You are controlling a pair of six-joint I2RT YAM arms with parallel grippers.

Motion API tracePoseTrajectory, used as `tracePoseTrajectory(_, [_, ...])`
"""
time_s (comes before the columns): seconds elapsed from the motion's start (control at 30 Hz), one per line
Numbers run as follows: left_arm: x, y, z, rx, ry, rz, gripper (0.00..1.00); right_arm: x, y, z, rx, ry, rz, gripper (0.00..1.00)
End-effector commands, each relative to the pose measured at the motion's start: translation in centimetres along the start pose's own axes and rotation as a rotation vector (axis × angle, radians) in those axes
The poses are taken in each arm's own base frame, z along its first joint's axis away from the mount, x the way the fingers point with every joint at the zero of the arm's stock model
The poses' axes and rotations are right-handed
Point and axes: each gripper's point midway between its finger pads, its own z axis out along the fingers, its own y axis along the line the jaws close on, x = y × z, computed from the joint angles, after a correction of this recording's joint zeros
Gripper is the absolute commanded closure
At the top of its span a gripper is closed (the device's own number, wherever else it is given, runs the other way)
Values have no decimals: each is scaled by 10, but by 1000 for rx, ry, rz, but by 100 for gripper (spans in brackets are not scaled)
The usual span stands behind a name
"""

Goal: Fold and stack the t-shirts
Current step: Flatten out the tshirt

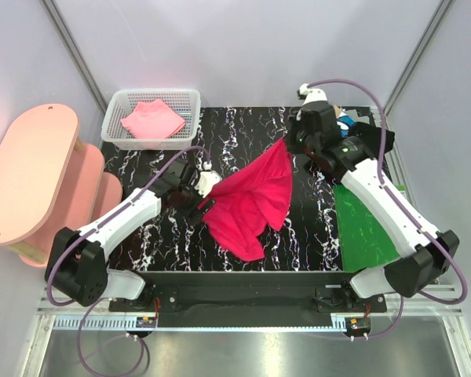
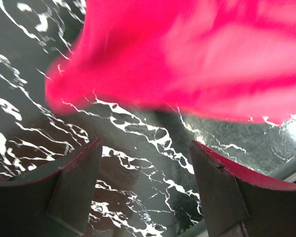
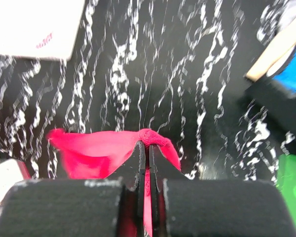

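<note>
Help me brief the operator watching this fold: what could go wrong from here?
1. The right gripper is shut on only a small pinch of the red shirt; a pull could slip it free.
2. The left gripper is open, with the cloth ahead of its fingers rather than between them; closing now might grab nothing.
3. The shirt lies bunched and partly lifted over the table; folding it like this would likely come out uneven.

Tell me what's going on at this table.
Two robot arms are working a crimson t-shirt on the black marbled table. The right hand is shut on a pinch of its far edge, holding it up; the left hand is open beside the shirt's left edge, gripping nothing. A folded pink t-shirt lies in the white mesh basket.
</note>
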Motion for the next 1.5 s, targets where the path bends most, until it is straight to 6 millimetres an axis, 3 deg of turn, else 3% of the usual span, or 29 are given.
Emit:
tracePoseTrajectory(0.0, [-39,5,-10,-48,-92,38,24,-44,-6,-30,27,-128,-5,100])
tracePoseTrajectory(0.2, [-72,-11,1,-33,-106,105,24,-22,0,-20,-11,-61,26,100])
tracePoseTrajectory(0.33, [-96,-40,6,7,-124,194,24,-14,0,-19,-18,-40,36,100])
tracePoseTrajectory(0.43, [-114,-60,2,17,-161,247,24,-23,6,-29,-52,-66,33,100])
tracePoseTrajectory(0.57, [-143,-56,-26,-8,-280,163,25,-62,38,-71,-205,-180,8,100])
tracePoseTrajectory(0.6, [-146,-39,-34,-35,-302,112,25,-79,50,-91,-248,-234,-20,100])
tracePoseTrajectory(0.63, [-147,-28,-40,-50,-322,55,25,-84,60,-101,-279,-250,-39,100])
tracePoseTrajectory(0.67, [-150,-15,-52,-74,-357,8,25,-84,83,-114,-339,-260,-70,100])
tracePoseTrajectory(0.7, [-145,14,-60,-115,-370,-70,26,-94,96,-128,-381,-290,-94,100])
tracePoseTrajectory(0.77, [-139,45,-81,-180,-425,-167,27,-89,121,-141,-472,-270,-124,100])
tracePoseTrajectory(0.8, [-128,70,-91,-219,-436,-232,27,-89,139,-149,-523,-267,-134,100])
tracePoseTrajectory(0.87, [-111,85,-106,-260,-458,-268,28,-80,159,-154,-572,-241,-159,100])
tracePoseTrajectory(0.9, [-100,96,-111,-291,-455,-292,28,-73,178,-159,-614,-230,-185,100])
tracePoseTrajectory(0.97, [-78,97,-109,-303,-432,-305,28,-69,187,-159,-600,-227,-210,100])
tracePoseTrajectory(1.0, [-73,95,-117,-310,-455,-298,28,-68,201,-167,-623,-238,-237,100])
tracePoseTrajectory(1.07, [-59,87,-112,-301,-438,-296,28,-73,204,-169,-607,-256,-247,100])
tracePoseTrajectory(1.17, [-54,77,-122,-289,-462,-287,28,-100,206,-191,-621,-329,-230,100])
tracePoseTrajectory(1.23, [-54,72,-125,-274,-469,-288,29,-106,210,-195,-621,-340,-239,100])
tracePoseTrajectory(1.27, [-55,70,-127,-260,-476,-285,29,-125,209,-212,-633,-392,-229,100])
tracePoseTrajectory(1.3, [-55,68,-127,-251,-478,-294,29,-118,215,-200,-615,-355,-254,100])
tracePoseTrajectory(1.33, [-57,68,-129,-251,-485,-295,29,-121,216,-202,-599,-365,-260,100])
tracePoseTrajectory(1.37, [-57,67,-131,-247,-490,-298,30,-138,213,-214,-595,-416,-257,100])
tracePoseTrajectory(1.4, [-59,65,-133,-241,-500,-301,31,-134,215,-201,-558,-396,-275,100])
tracePoseTrajectory(1.47, [-62,55,-140,-203,-525,-277,33,-147,199,-188,-420,-438,-280,100])
